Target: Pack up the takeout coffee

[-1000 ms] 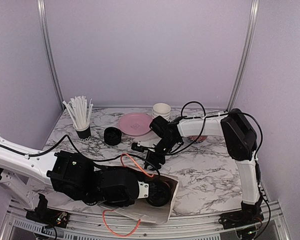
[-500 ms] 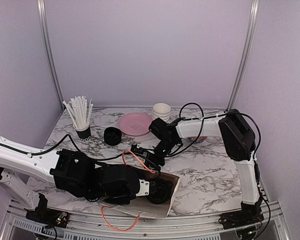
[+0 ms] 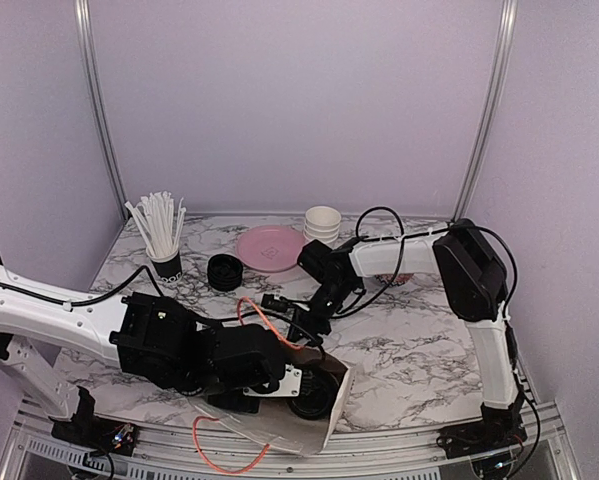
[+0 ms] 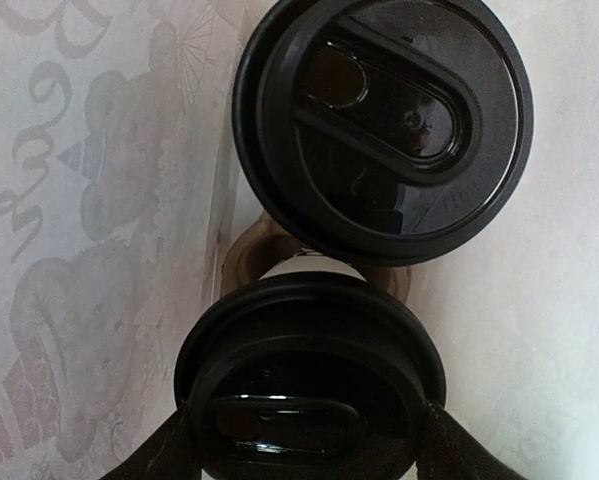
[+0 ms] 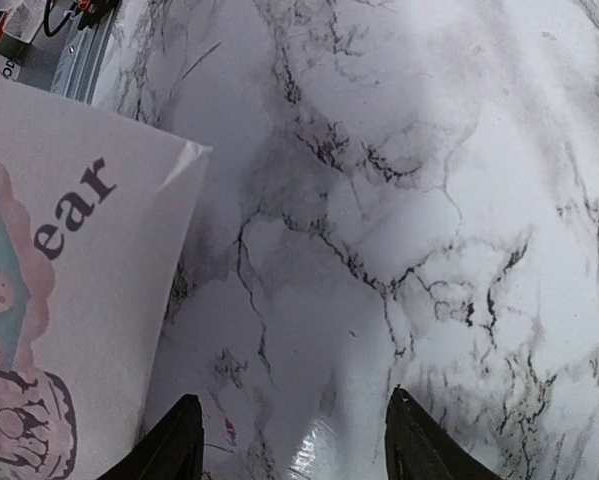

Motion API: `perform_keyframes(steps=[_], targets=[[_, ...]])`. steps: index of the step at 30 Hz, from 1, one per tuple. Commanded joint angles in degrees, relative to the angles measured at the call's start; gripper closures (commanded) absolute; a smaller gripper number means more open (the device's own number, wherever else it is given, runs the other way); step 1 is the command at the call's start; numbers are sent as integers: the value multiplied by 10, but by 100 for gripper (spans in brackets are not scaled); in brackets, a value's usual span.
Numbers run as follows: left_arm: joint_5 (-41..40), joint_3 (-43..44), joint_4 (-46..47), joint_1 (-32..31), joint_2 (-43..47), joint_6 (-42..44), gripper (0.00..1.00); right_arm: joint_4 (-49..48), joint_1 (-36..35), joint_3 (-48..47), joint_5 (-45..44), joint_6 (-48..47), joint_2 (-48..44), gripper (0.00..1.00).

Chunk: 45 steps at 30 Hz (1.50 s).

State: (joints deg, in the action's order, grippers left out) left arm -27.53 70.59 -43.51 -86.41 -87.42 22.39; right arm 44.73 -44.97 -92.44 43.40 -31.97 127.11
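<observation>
In the left wrist view my left gripper (image 4: 309,445) is shut on a takeout coffee cup (image 4: 309,380), its fingers pressed against both sides of the black dome lid. Just beyond it stands another lidded coffee cup (image 4: 384,120), with brown cardboard (image 4: 241,262) showing between the two. Both are inside the white printed paper bag (image 4: 99,200). From above, the left arm reaches into the bag (image 3: 324,425) at the table's near edge. My right gripper (image 5: 291,420) hangs open over bare marble beside the bag's edge (image 5: 69,300); it sits just behind the bag's mouth (image 3: 299,316).
An orange bag handle (image 3: 264,322) loops up near the right gripper. At the back stand a black cup of white straws (image 3: 164,262), a stack of black lids (image 3: 224,272), a pink plate (image 3: 269,247) and stacked lidless white cups (image 3: 322,222). The table's front rail (image 3: 379,445) is close to the bag.
My left arm has turned slightly in the bag, and the bag has tilted and shifted with it. The right gripper has drifted slightly toward the table's front and stays open.
</observation>
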Motion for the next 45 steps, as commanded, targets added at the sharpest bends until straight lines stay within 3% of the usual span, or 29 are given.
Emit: perform_keyframes(steps=[1,7,12,19,28,36,39,45], targets=[[74,51,-71,15,-19,-1,44,65,-9,-32,77,-41,13,41],[111,86,-93,29,-25,-19,44,101,4,-38,47,-66,-12,38],[140,95,-104,38,-43,-31,43,114,92,-67,-7,-61,-40,35],[167,112,-104,67,-95,-36,44,130,178,-85,-10,-65,-80,35],[184,119,-47,120,-153,-31,44,120,214,1,41,-82,-135,35],[200,84,5,121,-146,-42,46,124,216,42,46,-93,-178,35],[184,100,-8,122,-132,-44,41,131,216,32,49,-93,-188,35],[185,151,-80,121,-127,-88,18,154,216,3,67,-94,-196,34]])
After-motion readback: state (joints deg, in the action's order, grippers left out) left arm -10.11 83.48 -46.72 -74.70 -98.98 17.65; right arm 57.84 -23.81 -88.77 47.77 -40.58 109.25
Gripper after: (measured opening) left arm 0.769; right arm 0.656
